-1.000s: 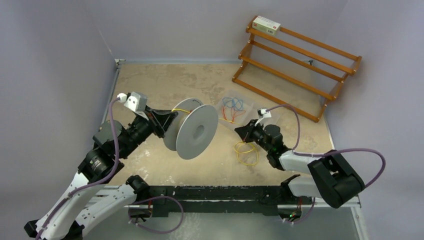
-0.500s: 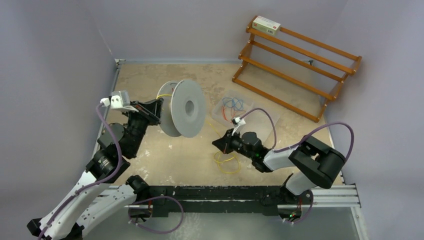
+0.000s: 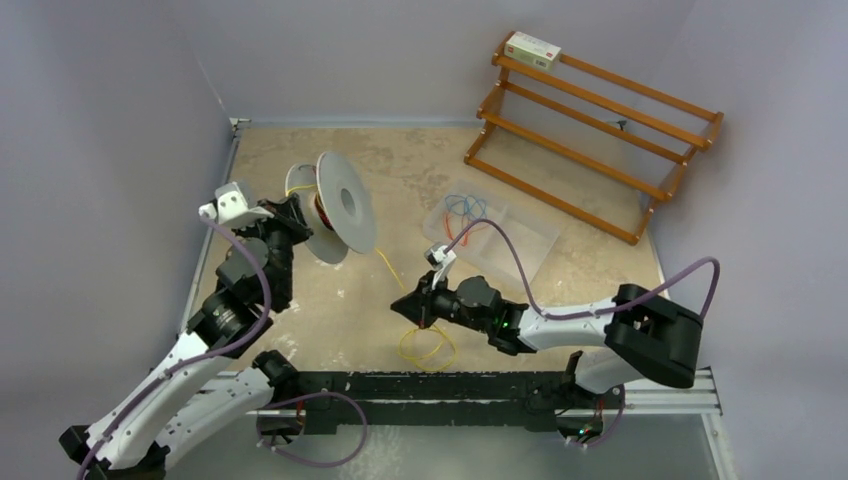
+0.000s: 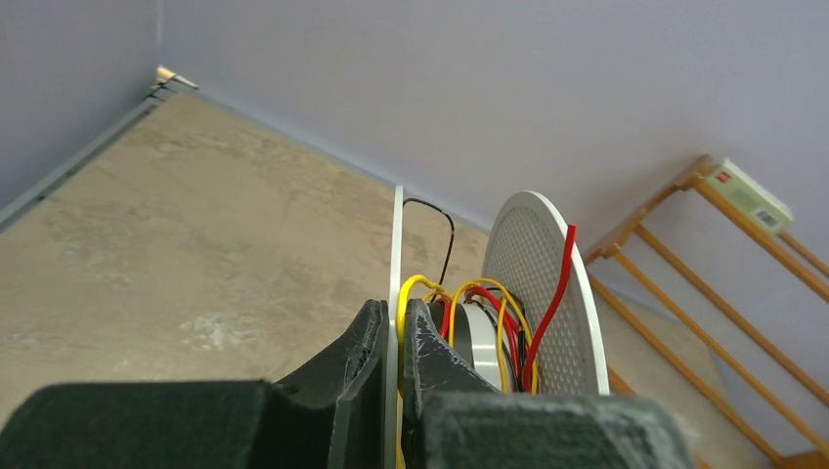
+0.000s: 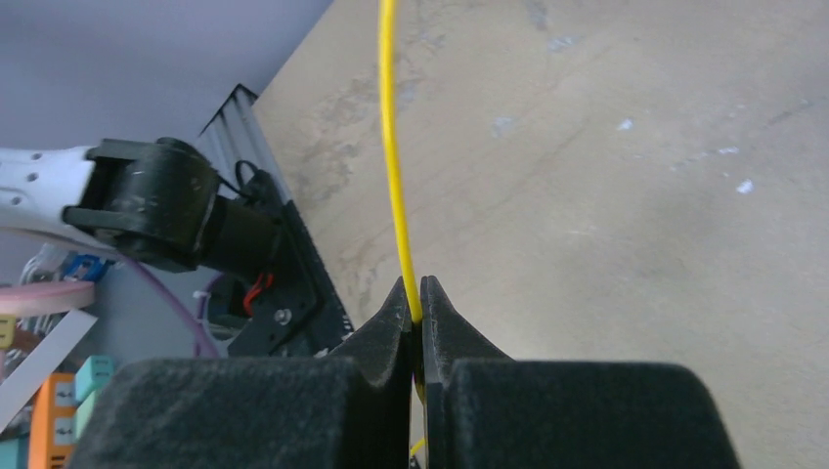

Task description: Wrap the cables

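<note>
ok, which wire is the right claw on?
The yellow cable, pinched in the right claw; the red and blue wires lie loose in the tray.

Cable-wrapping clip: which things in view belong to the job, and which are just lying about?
In the job: yellow cable, pinched by right gripper; spool, its flange clamped by left gripper.
Lying about: wooden rack, box on it, clear tray holding red and blue wires.

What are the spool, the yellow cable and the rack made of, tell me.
The spool: pale grey, matte, one flange finely perforated; probably plastic, perhaps painted metal. The yellow cable: smooth, slightly glossy jacket, bends in loose loops; likely plastic-insulated wire. The rack: orange-brown slats with satin sheen; looks like varnished wood.
</note>
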Available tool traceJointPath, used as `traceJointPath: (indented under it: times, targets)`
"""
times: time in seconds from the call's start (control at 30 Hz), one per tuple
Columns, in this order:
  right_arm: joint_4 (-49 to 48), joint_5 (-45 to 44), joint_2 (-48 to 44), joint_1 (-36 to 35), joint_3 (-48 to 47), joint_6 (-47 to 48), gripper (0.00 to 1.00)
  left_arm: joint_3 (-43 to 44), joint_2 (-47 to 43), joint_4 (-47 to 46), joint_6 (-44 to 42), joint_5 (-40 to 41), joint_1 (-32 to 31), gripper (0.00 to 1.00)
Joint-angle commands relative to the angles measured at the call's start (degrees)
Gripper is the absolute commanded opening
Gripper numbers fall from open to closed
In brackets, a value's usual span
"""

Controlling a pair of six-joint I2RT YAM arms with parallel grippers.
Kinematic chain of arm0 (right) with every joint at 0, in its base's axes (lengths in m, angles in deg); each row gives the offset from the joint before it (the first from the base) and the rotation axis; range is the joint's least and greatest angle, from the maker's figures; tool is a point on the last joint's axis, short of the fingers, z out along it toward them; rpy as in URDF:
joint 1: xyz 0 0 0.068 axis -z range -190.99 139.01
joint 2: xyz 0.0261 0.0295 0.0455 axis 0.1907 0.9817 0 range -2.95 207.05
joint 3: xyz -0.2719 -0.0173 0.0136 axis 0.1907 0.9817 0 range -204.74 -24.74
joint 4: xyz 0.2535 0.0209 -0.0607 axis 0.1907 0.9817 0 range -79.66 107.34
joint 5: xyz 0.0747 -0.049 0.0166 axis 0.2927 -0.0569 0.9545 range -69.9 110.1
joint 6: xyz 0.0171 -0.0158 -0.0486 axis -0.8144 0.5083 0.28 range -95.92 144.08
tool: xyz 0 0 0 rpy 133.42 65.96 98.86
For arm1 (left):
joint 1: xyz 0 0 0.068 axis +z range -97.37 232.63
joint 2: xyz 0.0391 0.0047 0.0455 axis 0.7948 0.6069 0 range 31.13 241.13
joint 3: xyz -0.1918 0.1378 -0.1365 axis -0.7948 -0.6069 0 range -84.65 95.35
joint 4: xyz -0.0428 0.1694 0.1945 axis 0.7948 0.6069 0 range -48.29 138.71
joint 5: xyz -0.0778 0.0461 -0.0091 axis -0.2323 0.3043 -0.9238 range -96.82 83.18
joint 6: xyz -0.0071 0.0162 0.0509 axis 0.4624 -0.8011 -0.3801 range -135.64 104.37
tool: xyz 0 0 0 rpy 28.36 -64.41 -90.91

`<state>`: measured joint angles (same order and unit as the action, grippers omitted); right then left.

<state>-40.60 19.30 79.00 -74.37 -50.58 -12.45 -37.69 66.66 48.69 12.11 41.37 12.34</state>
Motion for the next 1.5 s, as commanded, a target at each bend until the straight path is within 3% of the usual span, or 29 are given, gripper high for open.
traceJointPath:
  times: [0.0,0.4,0.63,0.8,1.13,1.47]
  targets:
    - [5.48,0.24,-3.75,-2.81,-3.95,3.54,0.00,1.10,1.95,-6.12,-0.80,8.73,-0.04,0.00]
    - [24.87,-1.48,-8.01,-8.69,-18.11,12.52,0.00,4.07,11.17,1.19,-4.70,13.54,-0.04,0.00]
    - [39.99,-6.50,-8.29,-8.70,-28.38,17.40,0.00,4.41,13.20,5.87,-5.34,9.30,-0.03,0.00]
    - [46.50,-9.73,-7.11,-8.70,-33.97,24.02,0.00,4.14,13.45,8.95,-6.50,1.62,-0.04,0.00]
    - [50.19,-17.67,-5.54,-8.52,-37.96,38.47,0.00,4.78,16.57,15.15,-7.70,-13.24,-0.13,0.00]
    - [44.54,-26.68,-7.25,-6.37,-35.28,48.52,0.00,4.58,18.17,15.78,-11.03,-23.00,-0.15,0.00]
